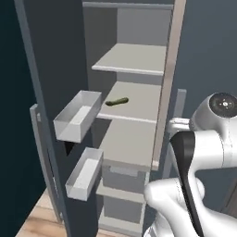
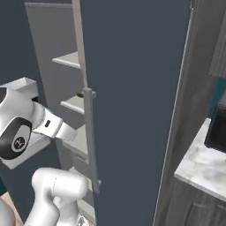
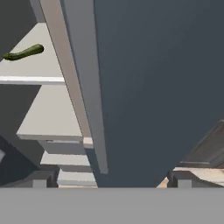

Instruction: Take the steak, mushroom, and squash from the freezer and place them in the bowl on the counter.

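The freezer [image 1: 134, 58] stands open, its pale shelves facing me. The dark green squash [image 1: 116, 101] lies on the second shelf from the top, and it also shows at the upper left as the squash [image 3: 24, 52] in the hand view. My gripper [image 3: 111, 180] is open, its fingertips [image 3: 39, 180] wide apart with nothing between them. It points at the freezer's right side wall and the grey panel beside it, right of and below the squash. The marbled counter [image 2: 196, 170] lies to the right. Steak, mushroom and bowl are out of view.
Two white door bins [image 1: 77, 115] jut from the open door on the left. A long grey bar handle [image 2: 90, 137] runs down the closed panel right of the shelves. A dark microwave [image 2: 218, 128] sits on the counter. My white arm [image 1: 199, 157] fills the lower right.
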{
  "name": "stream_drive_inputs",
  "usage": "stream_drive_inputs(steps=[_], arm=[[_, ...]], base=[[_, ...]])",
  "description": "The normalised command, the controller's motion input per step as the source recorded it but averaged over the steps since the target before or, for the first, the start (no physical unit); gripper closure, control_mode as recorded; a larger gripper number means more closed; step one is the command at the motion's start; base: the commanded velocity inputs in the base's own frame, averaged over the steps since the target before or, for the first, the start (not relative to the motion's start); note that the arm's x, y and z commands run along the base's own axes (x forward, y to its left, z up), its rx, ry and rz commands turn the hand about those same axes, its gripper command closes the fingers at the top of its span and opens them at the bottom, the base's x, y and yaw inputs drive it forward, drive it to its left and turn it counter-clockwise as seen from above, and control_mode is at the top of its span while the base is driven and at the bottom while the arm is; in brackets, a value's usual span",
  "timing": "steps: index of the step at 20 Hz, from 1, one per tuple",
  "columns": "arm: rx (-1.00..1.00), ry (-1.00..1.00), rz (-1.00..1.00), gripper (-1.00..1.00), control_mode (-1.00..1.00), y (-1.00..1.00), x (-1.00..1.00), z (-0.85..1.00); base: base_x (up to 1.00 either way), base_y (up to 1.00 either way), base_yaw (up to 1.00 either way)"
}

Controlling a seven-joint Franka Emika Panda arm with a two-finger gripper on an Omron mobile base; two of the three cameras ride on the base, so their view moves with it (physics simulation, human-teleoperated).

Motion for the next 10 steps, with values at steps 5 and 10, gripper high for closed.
stream_drive_inputs(steps=[5, 10], arm=[[0.0, 0.0, 0.0, -1.0, 1.0, 0.0, 0.0, 0.0], [0.0, 0.0, 0.0, -1.0, 1.0, 0.0, 0.0, 0.0]], base=[[0.0, 0.55, -0.4], [0.08, 0.49, -0.22]])
